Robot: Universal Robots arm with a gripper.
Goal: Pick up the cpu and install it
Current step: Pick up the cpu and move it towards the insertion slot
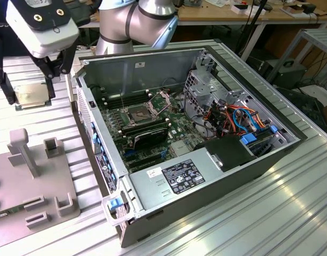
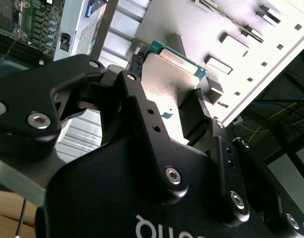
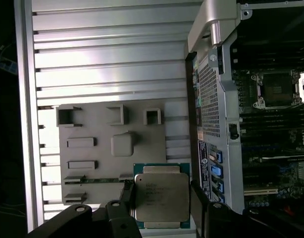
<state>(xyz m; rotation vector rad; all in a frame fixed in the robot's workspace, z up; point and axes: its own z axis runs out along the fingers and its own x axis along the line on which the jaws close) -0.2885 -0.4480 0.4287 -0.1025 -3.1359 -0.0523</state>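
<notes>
Gripper (image 1: 30, 96): hangs over the bench (image 1: 248, 213) towards the exterior view's left, outside the open computer case (image 1: 153, 66).
Fingers (image 2: 136, 63): drawn in narrow, one black tip against each of two opposite edges of the cpu (image 3: 161, 197).
Cpu: clamped between those tips, grey metal top facing the first wrist view, green border showing round it.
Height: it looks raised off the bench, though the angle makes that hard to judge.
Below the cpu: near one edge of the grey fixture plate (image 1: 25, 176).
Socket (image 1: 139, 113): inside the case, frame swung open, well apart from the cpu.
</notes>
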